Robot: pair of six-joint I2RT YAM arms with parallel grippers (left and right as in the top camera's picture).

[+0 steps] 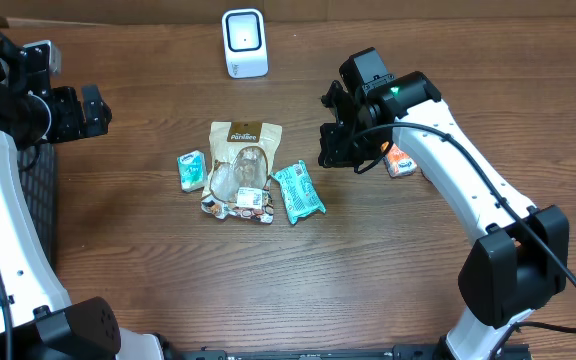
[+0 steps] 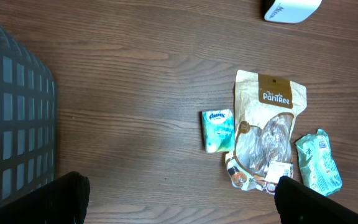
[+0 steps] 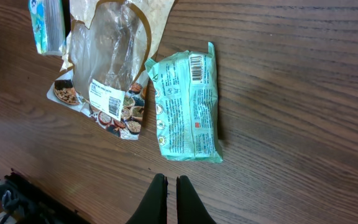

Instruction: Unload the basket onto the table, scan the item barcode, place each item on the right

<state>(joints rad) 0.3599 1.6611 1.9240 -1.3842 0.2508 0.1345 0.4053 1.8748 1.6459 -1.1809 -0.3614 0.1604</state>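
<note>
Green packet (image 1: 298, 192) lies flat on the wooden table (image 1: 148, 260), just to the left of the right gripper and apart from it. Its long side runs from the far end of the table toward the near end, tipped a little. The barcode (image 3: 196, 67) faces up at the far end, the end away from the fingertips in the right wrist view.

Far on the left, the left gripper (image 1: 100, 110) hangs over the table with its fingers spread as wide as they go, and it holds nothing. A black basket (image 2: 11, 124) sits at its left side. In front of this gripper lie a small tissue pack (image 2: 218, 130) and then a tan snack bag (image 2: 267, 124), which touches the tissue pack. The green packet is right next to the bag.

The right gripper (image 3: 169, 180) has its fingers pressed together with nothing between them. A small orange pack (image 1: 400, 160) peeks out beside the right arm. A white scanner (image 1: 244, 42) stands at the far edge, well apart from both grippers.
</note>
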